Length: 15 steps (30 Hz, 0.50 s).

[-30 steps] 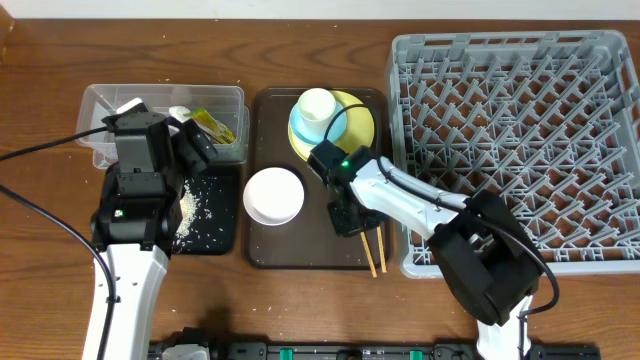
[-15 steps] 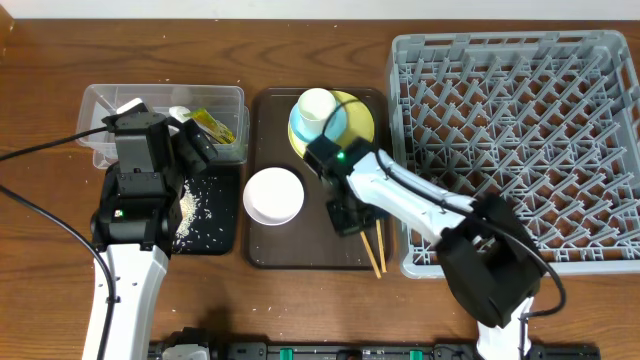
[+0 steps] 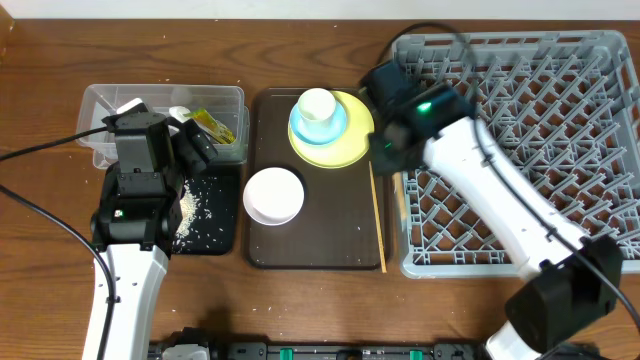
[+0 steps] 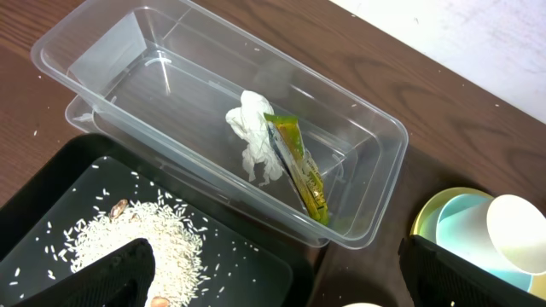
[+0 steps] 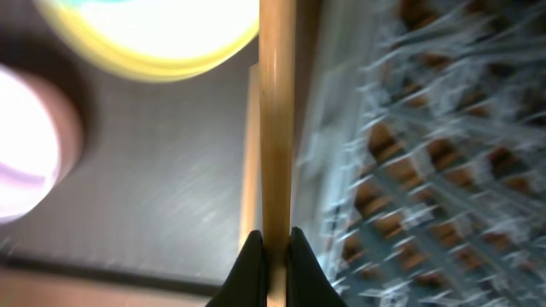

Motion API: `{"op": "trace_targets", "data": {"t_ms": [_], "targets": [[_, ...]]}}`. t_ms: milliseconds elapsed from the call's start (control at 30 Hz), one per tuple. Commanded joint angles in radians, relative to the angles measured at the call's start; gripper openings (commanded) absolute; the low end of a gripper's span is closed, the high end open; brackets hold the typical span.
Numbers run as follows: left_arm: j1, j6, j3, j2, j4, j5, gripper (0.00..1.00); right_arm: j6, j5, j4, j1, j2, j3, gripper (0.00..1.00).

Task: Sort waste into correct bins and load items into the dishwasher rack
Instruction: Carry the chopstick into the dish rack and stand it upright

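My right gripper (image 3: 386, 150) (image 5: 273, 243) is shut on a wooden chopstick (image 3: 378, 215) (image 5: 275, 119), held over the gap between the brown serving tray (image 3: 320, 245) and the dishwasher rack (image 3: 520, 150). A second chopstick (image 5: 250, 170) shows just beside it, lower down. The white bowl (image 3: 273, 195), and the cup (image 3: 316, 108) in the blue dish (image 3: 336, 126) on the yellow plate (image 3: 350, 150), sit on that tray. My left gripper (image 3: 190, 150) (image 4: 294, 286) hangs open over the black tray (image 4: 256, 256) holding rice (image 4: 136, 234). Tissue (image 4: 252, 141) and wrapper (image 4: 299, 166) lie in the clear tub (image 4: 111, 60).
The rack fills the right side of the table, its left wall close to my right arm. The tub and black tray sit one behind the other at the left, touching the serving tray's left edge. A cable (image 3: 40, 150) trails left of the left arm.
The right gripper closed on a chopstick at the serving tray's front right and lifted it back and right toward the rack's left edge. The left arm has not moved.
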Motion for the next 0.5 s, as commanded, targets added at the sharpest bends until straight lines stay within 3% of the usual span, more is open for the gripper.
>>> {"op": "trace_targets", "data": {"t_ms": [0,233,467], "targets": [[0.003,0.013,0.013,0.000,-0.001,-0.009,0.94,-0.124,0.061,0.039,-0.106,-0.010,0.005,0.01],[0.003,0.013,0.013,0.000,-0.001,-0.009,0.94,-0.146,0.048,0.154,-0.273,0.009,-0.002,0.01],[0.003,0.013,0.013,0.000,-0.001,-0.009,0.94,-0.179,0.033,0.235,-0.324,0.038,-0.024,0.01]]}}
